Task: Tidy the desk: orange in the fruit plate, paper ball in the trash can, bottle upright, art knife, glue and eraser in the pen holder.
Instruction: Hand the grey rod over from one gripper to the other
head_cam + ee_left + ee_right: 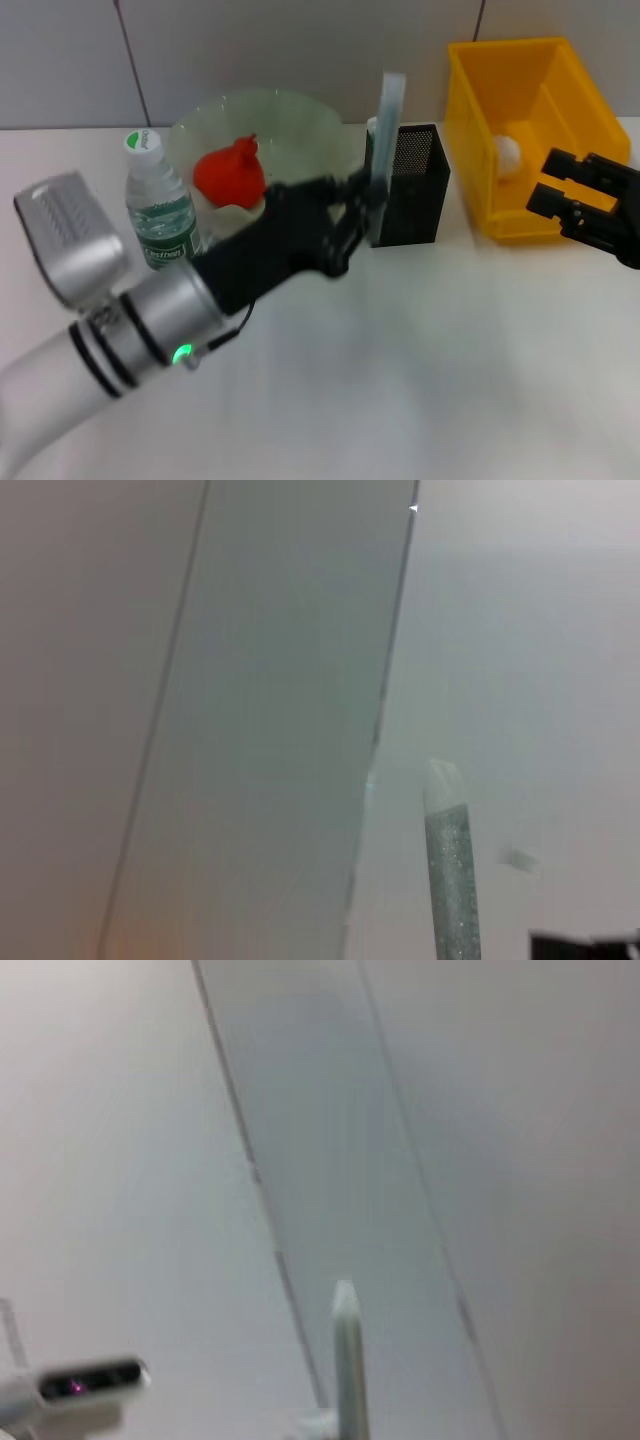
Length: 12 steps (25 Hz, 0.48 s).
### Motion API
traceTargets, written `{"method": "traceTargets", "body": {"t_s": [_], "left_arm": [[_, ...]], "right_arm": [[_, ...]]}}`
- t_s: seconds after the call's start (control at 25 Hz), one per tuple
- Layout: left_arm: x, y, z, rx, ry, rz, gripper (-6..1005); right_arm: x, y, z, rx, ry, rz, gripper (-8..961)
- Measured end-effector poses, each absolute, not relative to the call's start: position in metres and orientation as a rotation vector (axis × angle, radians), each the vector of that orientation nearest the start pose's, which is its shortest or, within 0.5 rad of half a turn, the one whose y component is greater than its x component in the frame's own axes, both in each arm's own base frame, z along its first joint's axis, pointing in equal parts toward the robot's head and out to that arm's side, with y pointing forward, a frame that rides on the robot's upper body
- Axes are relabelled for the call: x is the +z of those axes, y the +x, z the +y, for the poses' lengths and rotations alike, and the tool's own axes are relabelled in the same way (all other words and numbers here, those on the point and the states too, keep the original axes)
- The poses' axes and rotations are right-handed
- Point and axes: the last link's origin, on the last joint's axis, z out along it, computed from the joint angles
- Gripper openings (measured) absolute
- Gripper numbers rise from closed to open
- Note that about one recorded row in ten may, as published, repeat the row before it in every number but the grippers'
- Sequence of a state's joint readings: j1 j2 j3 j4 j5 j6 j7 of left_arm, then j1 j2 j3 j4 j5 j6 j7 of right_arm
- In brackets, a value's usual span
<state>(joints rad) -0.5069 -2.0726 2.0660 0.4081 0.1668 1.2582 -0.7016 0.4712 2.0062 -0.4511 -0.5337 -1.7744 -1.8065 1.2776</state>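
The left gripper [368,205] grips a pale, upright stick, probably the art knife [389,125], at the left edge of the black pen holder [413,185]. The stick rises above the fingers. The right gripper [565,195] hangs open beside the yellow bin [560,140].

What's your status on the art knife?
Left pincer at pen holder, shut on art knife, blade end up. Right pincer open beside yellow bin. Nothing blocking.
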Motion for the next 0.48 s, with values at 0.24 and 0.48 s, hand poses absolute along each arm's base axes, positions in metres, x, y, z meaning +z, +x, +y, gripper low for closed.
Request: {"method": "traceTargets", "body": {"t_s": [0.24, 0.48], "left_arm": [[-0.086, -0.195, 0.302, -1.267, -2.42, -0.379, 127], [-0.089, -0.195, 0.291, -1.291, -2.468, -0.355, 126]], "right_arm": [[0.055, 0.249, 0.313, 1.282, -2.549, 0.53, 646], [0.043, 0.236, 0.314, 1.284, -2.638, 0.517, 633]]}}
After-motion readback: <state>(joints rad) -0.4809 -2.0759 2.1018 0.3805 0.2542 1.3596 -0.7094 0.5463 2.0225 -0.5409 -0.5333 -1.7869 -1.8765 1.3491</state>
